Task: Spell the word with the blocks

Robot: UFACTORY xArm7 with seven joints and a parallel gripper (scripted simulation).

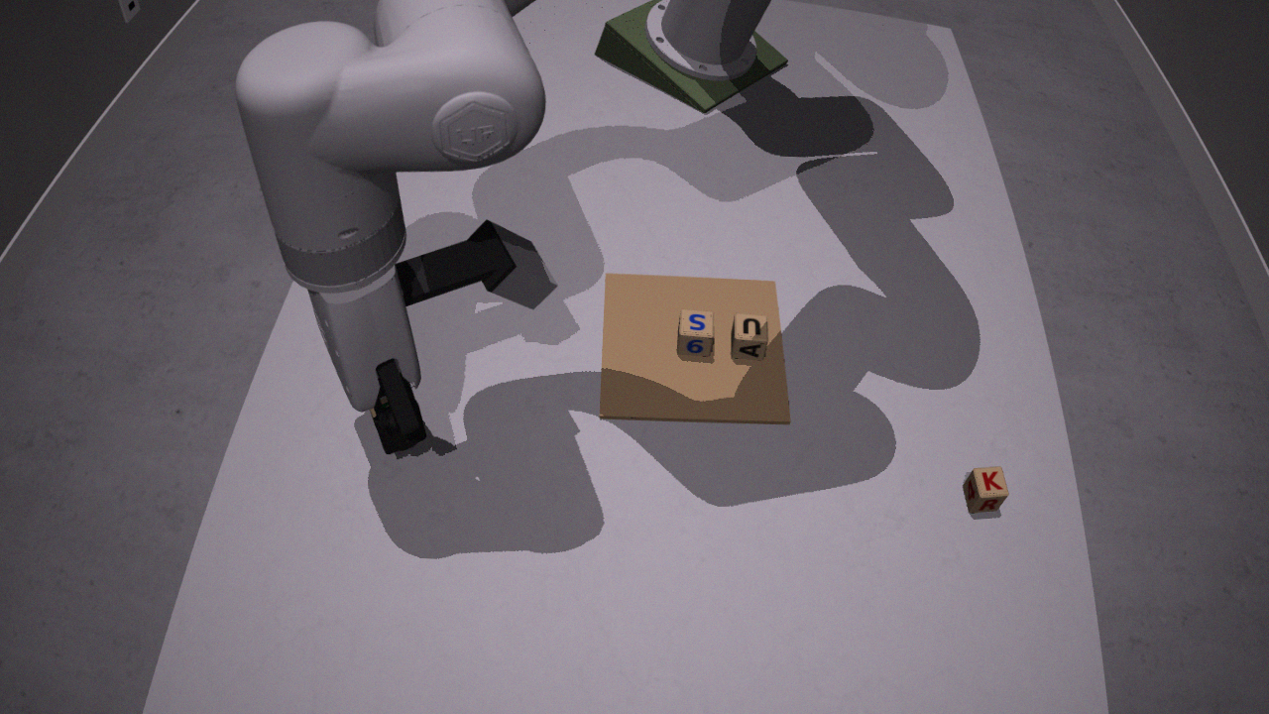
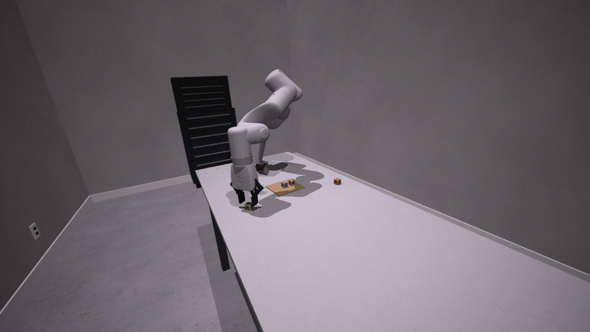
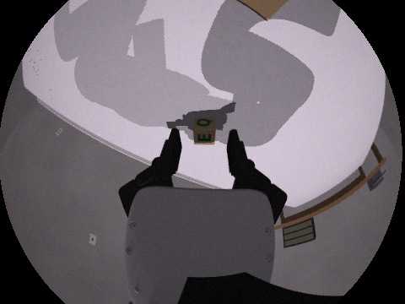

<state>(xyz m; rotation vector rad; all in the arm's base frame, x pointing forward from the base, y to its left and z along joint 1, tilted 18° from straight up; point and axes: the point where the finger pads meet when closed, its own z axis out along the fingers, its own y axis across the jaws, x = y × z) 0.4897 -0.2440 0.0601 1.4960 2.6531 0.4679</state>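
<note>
A tan mat (image 1: 692,348) lies flat on the white table. On it stand a block with a blue S on top (image 1: 696,333) and, close to its right, a block with a black U on top (image 1: 749,337), which appears upside down in this view. A block with a red K on top (image 1: 985,490) lies off the mat at the right. A block with green letters, an E among them (image 3: 204,131), lies on the table left of the mat; it also shows in the exterior view (image 2: 247,206). My gripper (image 3: 204,138) is open, low over this block, with a fingertip on each side and a gap to both.
The table's left edge runs close behind the gripper (image 1: 395,425). A black box-shaped part of the arm sticks out above the table toward the mat. The arm's green base (image 1: 690,53) is at the far end. A black cabinet (image 2: 206,123) stands behind the table.
</note>
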